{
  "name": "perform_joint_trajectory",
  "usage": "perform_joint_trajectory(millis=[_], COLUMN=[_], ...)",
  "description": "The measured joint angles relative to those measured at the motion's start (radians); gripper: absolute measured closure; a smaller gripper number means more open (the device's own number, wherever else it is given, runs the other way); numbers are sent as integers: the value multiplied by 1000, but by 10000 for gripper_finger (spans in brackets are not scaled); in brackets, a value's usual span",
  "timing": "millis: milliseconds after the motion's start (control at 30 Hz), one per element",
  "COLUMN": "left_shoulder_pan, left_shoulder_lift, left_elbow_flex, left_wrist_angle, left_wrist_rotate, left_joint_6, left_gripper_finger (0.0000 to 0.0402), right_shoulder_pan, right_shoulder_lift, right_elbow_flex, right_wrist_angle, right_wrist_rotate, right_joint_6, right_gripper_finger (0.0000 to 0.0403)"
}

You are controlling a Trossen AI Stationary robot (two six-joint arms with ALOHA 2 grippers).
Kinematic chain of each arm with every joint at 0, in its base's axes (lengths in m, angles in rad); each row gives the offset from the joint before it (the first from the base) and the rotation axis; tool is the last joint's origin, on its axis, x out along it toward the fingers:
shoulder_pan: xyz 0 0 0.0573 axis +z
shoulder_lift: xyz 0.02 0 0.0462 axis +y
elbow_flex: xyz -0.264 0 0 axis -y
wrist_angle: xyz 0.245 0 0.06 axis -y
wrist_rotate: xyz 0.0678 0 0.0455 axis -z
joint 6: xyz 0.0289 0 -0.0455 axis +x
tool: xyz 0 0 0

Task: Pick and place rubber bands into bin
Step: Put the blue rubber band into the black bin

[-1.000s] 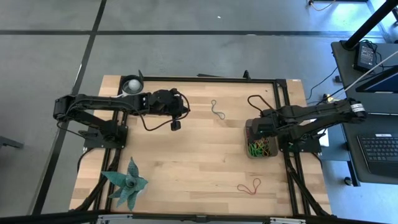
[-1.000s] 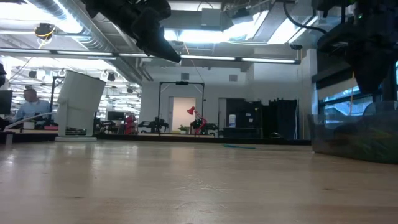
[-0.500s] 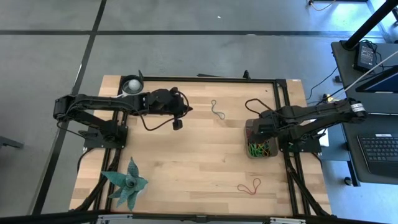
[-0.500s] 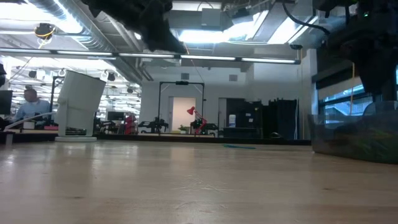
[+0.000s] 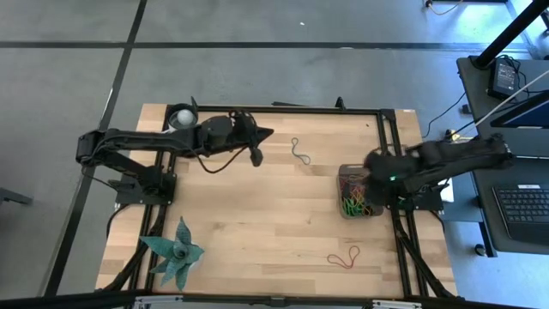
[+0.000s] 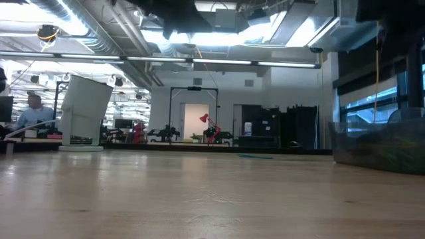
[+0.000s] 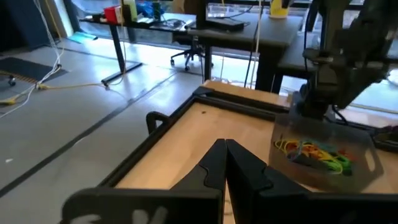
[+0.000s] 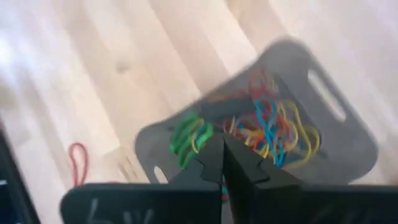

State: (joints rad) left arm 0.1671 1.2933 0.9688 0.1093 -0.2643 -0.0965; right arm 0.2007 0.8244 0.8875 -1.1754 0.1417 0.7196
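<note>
Grey low-walled bin (image 5: 357, 199), tangled thin rubber bands (image 5: 356, 205) inside.

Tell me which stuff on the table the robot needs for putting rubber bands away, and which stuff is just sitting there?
Needed for the job:
- the bin, already holding many coloured bands
- the dark rubber band loose on the table
- the red rubber band loose near the front edge

Just sitting there:
- the white cup at the back corner
- the teal plant
</note>
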Motion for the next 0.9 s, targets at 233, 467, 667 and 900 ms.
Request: perform_joint_trajectory(millis=[233, 467, 667, 900], left_shoulder_pan=[-26, 10, 60, 122], left_shoulder_lift=[200, 506, 735, 891], left_elbow_flex=[191, 522, 816, 961], left_wrist_angle=[-48, -297, -646, -765], left_wrist_rotate=[-33, -28, 43, 57], left_joint_6=[-26, -94, -127, -162], left_gripper_finger=[398, 398, 371, 291], right_shoulder_pan=[4, 4, 4, 4], right_shoulder_lift=[-236, -348, -361, -361], right_elbow_flex=[0, 2, 2, 1], right_wrist_angle=[31, 62, 62, 58], right_wrist_rotate=[88, 89, 87, 84], right_joint_6=[-97, -126, -127, -126], right_gripper_finger=[398, 391, 395, 396])
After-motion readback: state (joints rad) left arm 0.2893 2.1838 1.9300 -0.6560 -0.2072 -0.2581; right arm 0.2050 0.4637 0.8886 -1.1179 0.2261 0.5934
